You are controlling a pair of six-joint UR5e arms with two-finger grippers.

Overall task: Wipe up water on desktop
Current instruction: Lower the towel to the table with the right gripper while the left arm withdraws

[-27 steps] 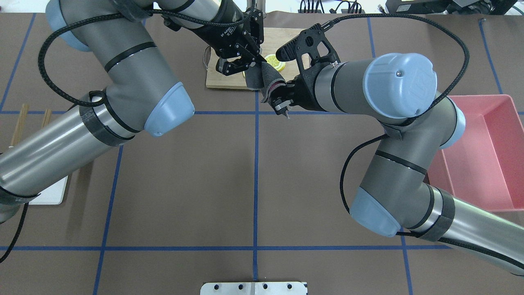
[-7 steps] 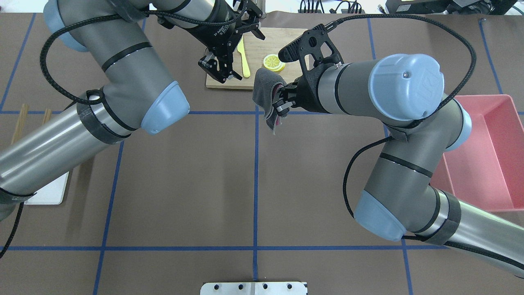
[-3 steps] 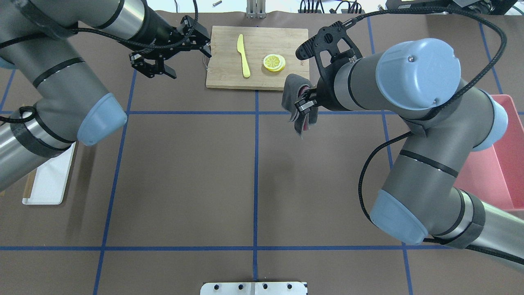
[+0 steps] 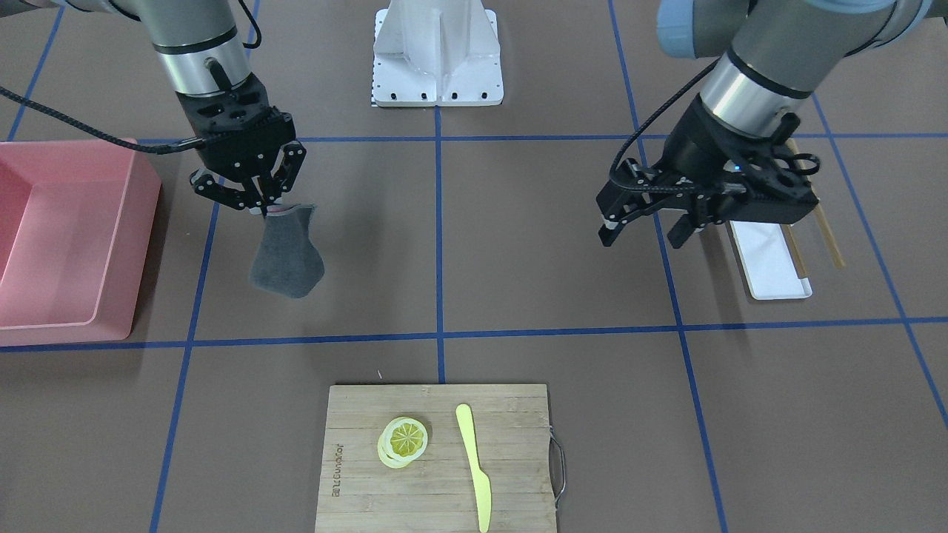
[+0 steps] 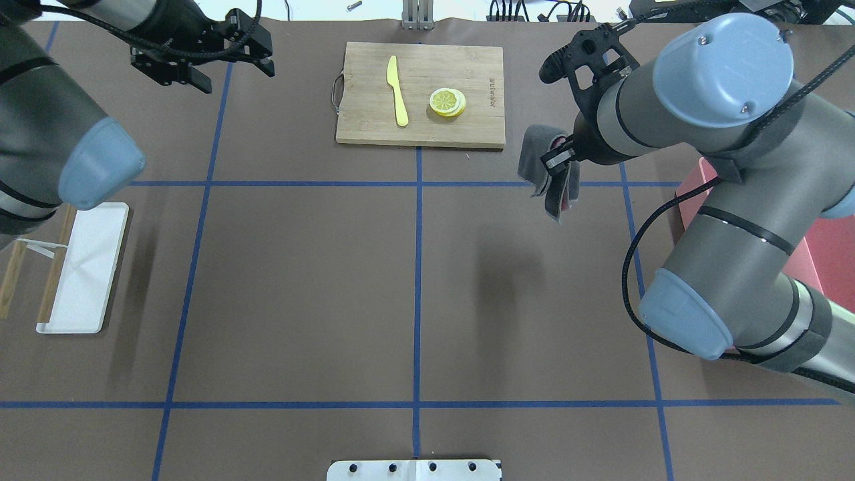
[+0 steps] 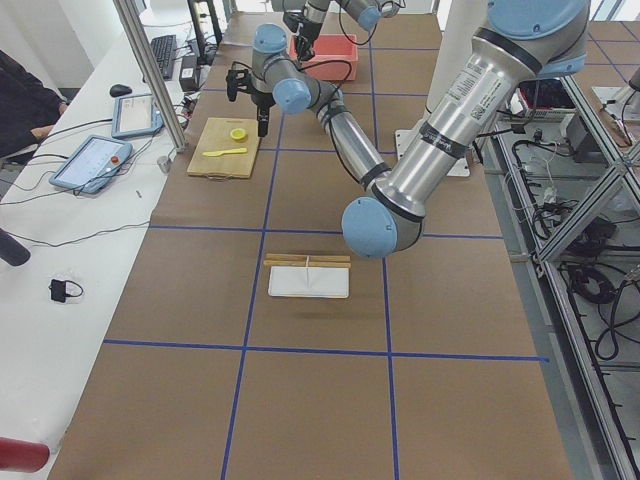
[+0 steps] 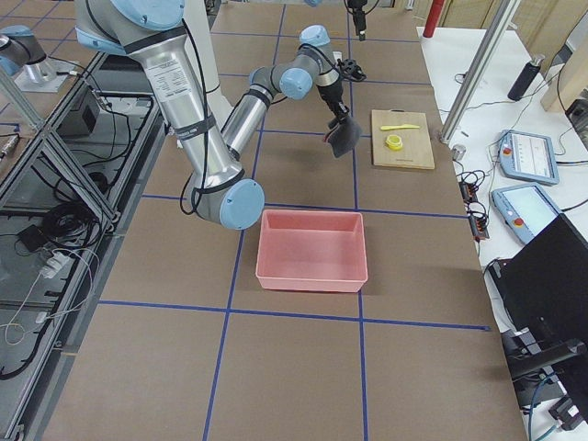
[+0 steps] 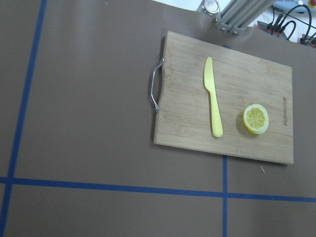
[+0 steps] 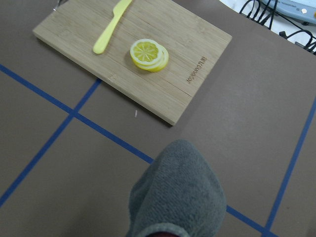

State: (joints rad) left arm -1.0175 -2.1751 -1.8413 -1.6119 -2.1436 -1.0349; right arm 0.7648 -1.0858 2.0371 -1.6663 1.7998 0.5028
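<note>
Currently right gripper (image 4: 263,209) clenched on grey cloth (image 4: 287,259) hanging above desktop (image 5: 300,280); left gripper (image 4: 643,233) released; bamboo cutting board (image 5: 421,93) at twelve o'clock

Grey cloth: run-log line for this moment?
right jaws: shut on grey cloth, hanging above desktop | left jaws: open, empty, raised | water: none visible

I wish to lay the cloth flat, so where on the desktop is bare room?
The two large taped rectangles in the middle of the desktop are bare, between the cutting board and the base plate. It is crowded at the robot's left by the white board with its wooden legs, and at its right by the pink bin.
</note>
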